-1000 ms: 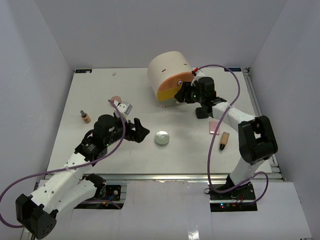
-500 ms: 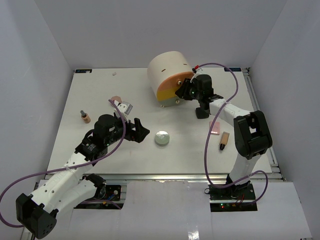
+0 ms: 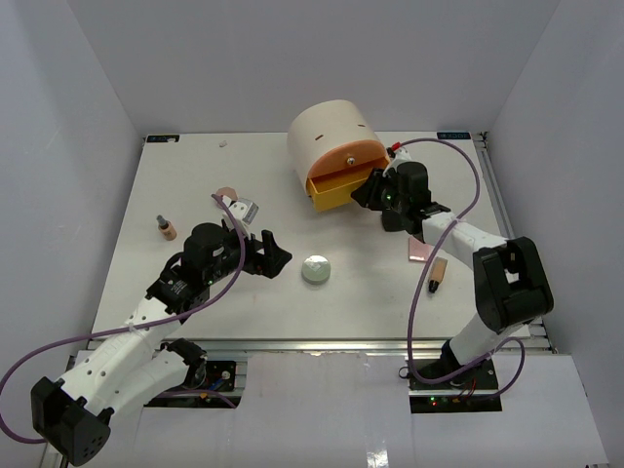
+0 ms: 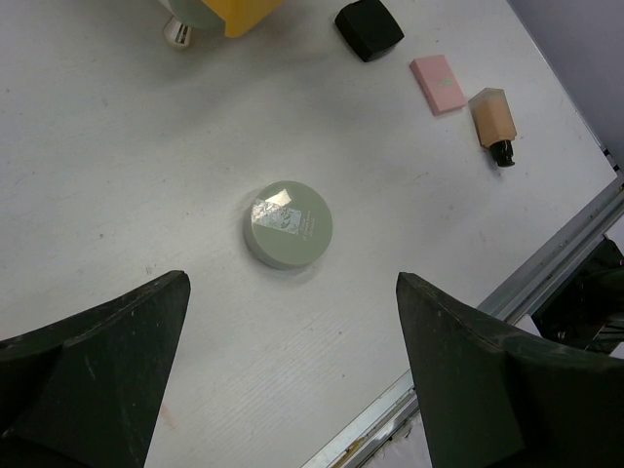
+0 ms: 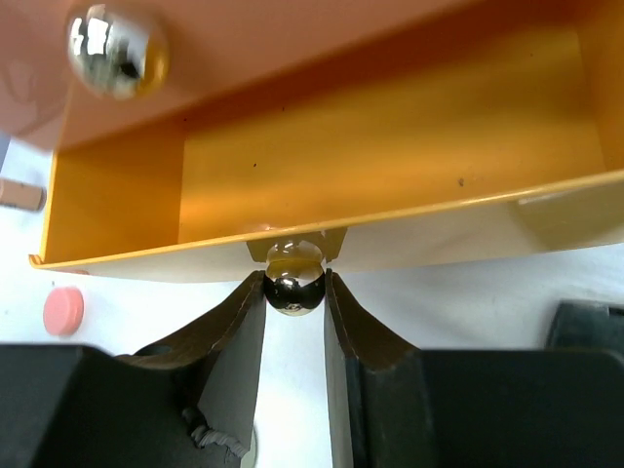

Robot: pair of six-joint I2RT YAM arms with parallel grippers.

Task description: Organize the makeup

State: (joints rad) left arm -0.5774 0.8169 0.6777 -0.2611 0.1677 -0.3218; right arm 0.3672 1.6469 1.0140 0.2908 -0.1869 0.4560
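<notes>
Only the right wrist view showed the right jaws clamped on the silver knob (image 5: pixel 293 280) of the yellow drawer (image 5: pixel 390 146); from above, the arm hid that grip. Since a second before, the drawer had slid out of the cream drum (image 3: pixel 331 132), and the left arm had not moved. The left jaws stood wide apart over the pale green compact (image 4: pixel 288 224) on the desk (image 4: pixel 117 175), with the black square case (image 4: pixel 369 26), pink palette (image 4: pixel 439 83) and tan tube (image 4: pixel 492 124) beyond. The compact's shiny sticker was unreadable

White table (image 3: pixel 195 175), plain pale grey walls (image 3: pixel 244 58), aluminium rail (image 3: pixel 322 344) in front
</notes>
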